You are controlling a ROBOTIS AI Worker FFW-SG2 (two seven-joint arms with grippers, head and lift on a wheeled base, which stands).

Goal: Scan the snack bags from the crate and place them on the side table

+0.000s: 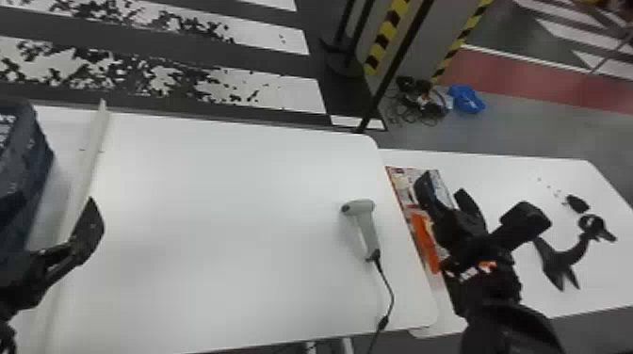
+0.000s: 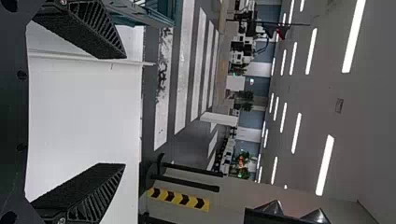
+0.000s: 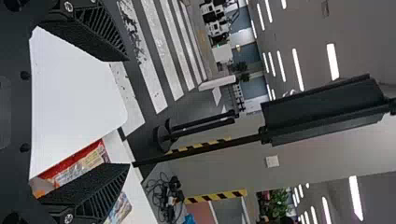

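1. Looking from the head: find the left claw (image 1: 87, 230) between 8 and 9 o'clock, by the blue crate (image 1: 19, 188) at 9 o'clock and above the near part of a raised white strip (image 1: 94, 146). Find the right claw (image 1: 442, 184) at 3 o'clock, released, fingers parted, over the snack bags (image 1: 426, 240). See these lying on the side tabletop (image 1: 499, 164), toward 4 o'clock, just beside the edge of the main tabletop (image 1: 226, 226), red and orange on the outside. Cannot tell how many. On the main tabletop, near 4 o'clock, see a grey hand scanner (image 1: 362, 212), apart from both claws, trailing a black cable (image 1: 388, 287) toward 5 o'clock. Toward 2 o'clock, on the floor, see tangled cords (image 1: 419, 101) next to a blue bundle (image 1: 466, 99); at 1 o'clock, a black pole (image 1: 391, 70).

2. Looking from the left wrist: see the left claw (image 2: 124, 111) released, fingers wide apart and gripping nothing, before bare main tabletop. Near one finger, see part of the crate and the white strip.

3. Looking from the right wrist: see the right claw (image 3: 129, 112) released too, fingers wide apart, nothing between them gripped. See the snack bags partly hidden behind one finger, red edging and printed colours showing beside the main tabletop.
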